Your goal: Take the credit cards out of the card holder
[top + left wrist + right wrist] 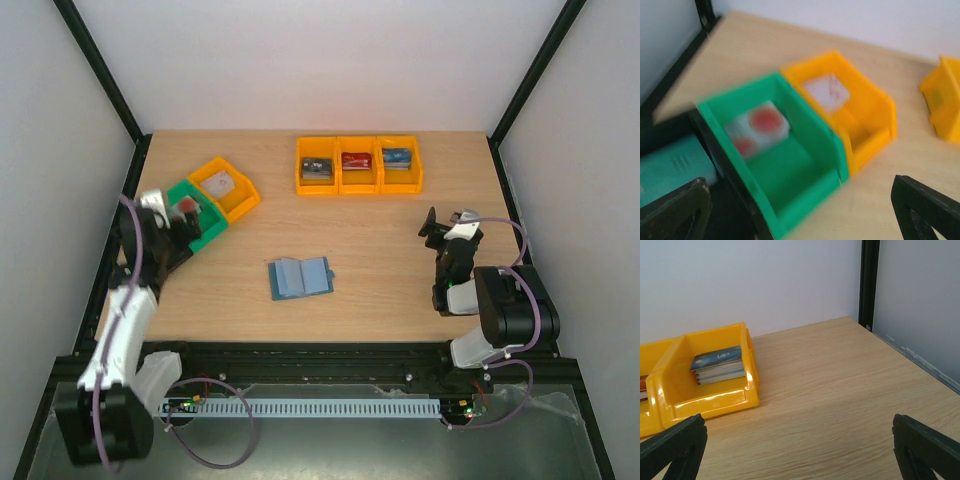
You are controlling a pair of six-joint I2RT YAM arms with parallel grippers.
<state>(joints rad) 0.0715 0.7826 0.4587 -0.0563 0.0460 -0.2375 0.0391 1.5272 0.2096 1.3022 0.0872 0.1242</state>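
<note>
White left arm (pixel 120 320) with black joints, black-and-white right arm (pixel 505 310), looping purple cables (pixel 523 243).

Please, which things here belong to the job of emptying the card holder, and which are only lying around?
Belong to the job:
- card holder, lying open on the table
- credit cards, seen inside the bins

Only around (not named in the job, though they hold cards):
- green bin
- orange bins

overhead cam + 2 low wrist cams
</note>
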